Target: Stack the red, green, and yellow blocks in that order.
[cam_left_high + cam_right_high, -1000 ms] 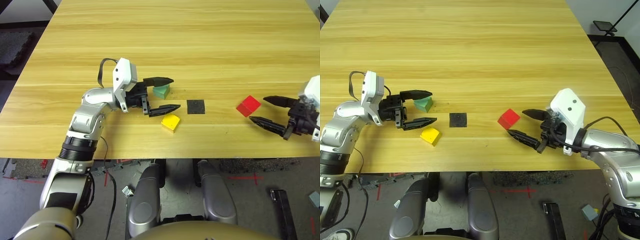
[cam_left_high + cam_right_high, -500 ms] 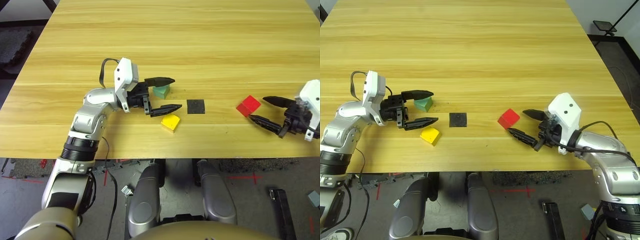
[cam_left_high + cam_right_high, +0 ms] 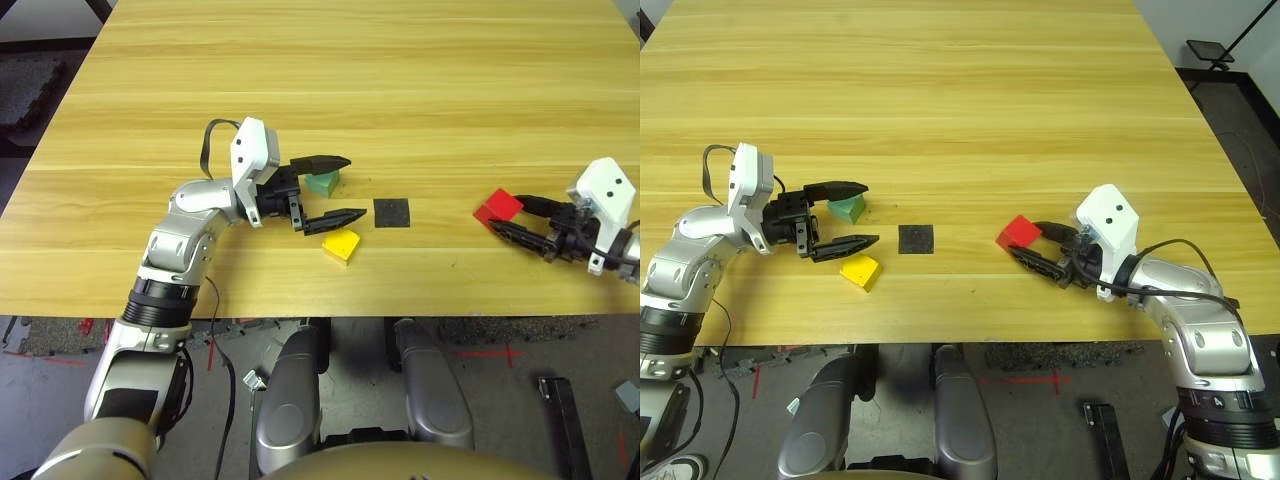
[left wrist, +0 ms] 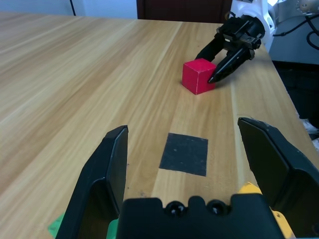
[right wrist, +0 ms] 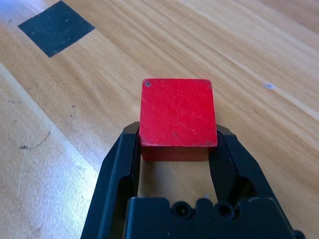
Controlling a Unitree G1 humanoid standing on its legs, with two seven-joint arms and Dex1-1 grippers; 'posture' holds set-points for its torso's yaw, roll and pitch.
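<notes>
Two grippers: R gripper (image 5: pixel 178 142) clenched on red block (image 5: pixel 178 117), on table (image 3: pixel 300 90); L gripper (image 4: pixel 183 124) jaws wide, nr green block (image 3: pixel 847 208) & yellow block (image 3: pixel 861 271).

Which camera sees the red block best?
The right wrist view: the red block is big there, between the right gripper's fingers. Both eye views show it small; the left wrist view shows it farther off.

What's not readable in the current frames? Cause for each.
- Red block: side faces against the right gripper's fingertips, right wrist view, covered by the fingers.
- Green block: most of it, left wrist view, behind the left gripper.
- Yellow block: partly behind that gripper too.
</notes>
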